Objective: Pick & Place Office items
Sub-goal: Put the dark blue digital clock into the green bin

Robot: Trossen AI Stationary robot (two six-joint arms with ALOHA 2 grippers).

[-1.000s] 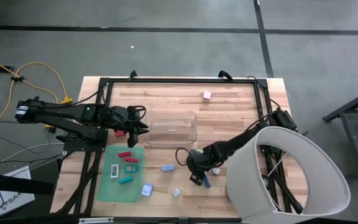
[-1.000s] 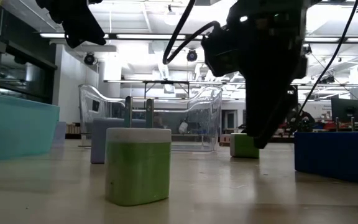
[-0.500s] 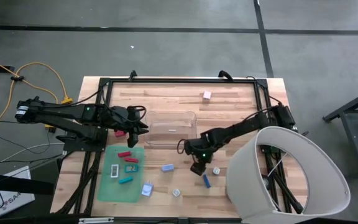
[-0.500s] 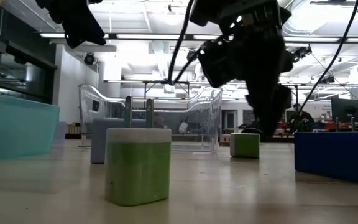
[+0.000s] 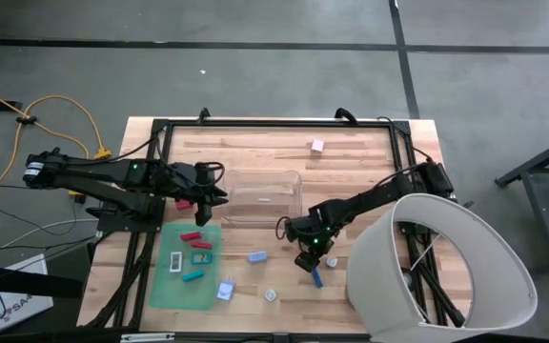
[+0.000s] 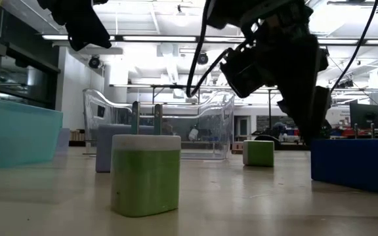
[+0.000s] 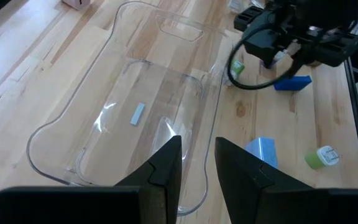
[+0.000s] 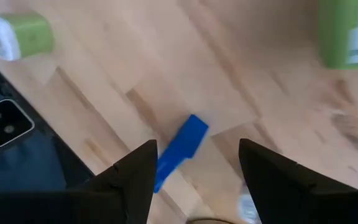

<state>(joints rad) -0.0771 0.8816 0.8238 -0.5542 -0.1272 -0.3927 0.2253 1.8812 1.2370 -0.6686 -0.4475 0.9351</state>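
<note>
Right end effector spread wide, empty, above blue office item on surface. Straddle long sides, descend square. Left end effector near-clenched over clear bin, seemingly empty.

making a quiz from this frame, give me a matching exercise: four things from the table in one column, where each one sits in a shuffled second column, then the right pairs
Things:
1. pink block
2. long blue piece
3. red piece
4. left gripper

Places:
A. on the green mat
B. at the left end of the clear bin
C. alone on the bare wood at the table's far edge
D. on the wood just below the open right gripper

Pairs: 1-C, 2-D, 3-A, 4-B
</note>
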